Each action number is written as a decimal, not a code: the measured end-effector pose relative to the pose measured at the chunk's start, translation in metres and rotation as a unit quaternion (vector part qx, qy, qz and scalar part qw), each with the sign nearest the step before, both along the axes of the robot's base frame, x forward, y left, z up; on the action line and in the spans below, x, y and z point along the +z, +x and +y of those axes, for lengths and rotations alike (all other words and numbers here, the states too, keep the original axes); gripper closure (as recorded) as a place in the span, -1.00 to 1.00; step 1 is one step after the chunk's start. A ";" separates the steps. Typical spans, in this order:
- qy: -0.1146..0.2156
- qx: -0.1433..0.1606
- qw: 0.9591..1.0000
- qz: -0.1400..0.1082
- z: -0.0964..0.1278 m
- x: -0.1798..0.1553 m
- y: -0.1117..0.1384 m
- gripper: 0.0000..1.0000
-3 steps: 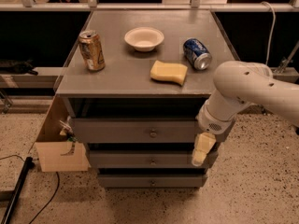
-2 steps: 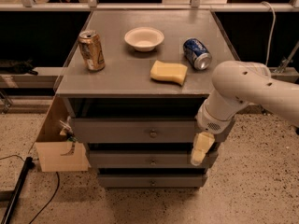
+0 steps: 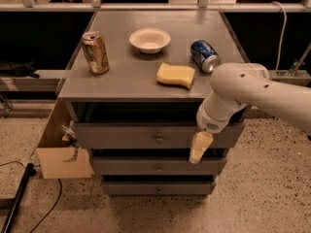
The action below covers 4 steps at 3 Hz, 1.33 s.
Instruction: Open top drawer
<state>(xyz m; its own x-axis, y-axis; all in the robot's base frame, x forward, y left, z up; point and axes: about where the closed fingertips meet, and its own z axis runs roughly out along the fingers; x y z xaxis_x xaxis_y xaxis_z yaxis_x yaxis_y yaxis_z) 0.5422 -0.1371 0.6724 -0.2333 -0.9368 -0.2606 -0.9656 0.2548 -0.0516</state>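
The flat grey wooden top drawer [image 3: 121, 136], with 1 small round metal knob [image 3: 159, 139], is sitting at frame centre. The cream gripper [image 3: 200, 148] is hanging before its right end from a smooth white arm [image 3: 252, 89]; gripper open.

Single view only. Camera set high in front of counter [image 3: 131, 84], tilted down, facing counter top and drawer fronts nearly square-on. Middle range: whole counter in frame, floor [image 3: 262, 198] below and to both sides. Top drawer [image 3: 116, 136] sits just under frame centre. Arm [image 3: 252, 89] enters from right edge, nearest lens, looms large. Gripper [image 3: 199, 148] hangs at arm's end, before right part of drawer fronts.
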 end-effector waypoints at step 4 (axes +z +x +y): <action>-0.017 0.010 1.000 0.005 0.011 -0.019 0.001 -1.00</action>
<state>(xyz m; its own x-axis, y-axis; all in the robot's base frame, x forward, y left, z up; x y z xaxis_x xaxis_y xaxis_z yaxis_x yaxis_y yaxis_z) 0.5435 -0.1265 0.6535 -0.2165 -0.9498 -0.2259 -0.9710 0.2335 -0.0513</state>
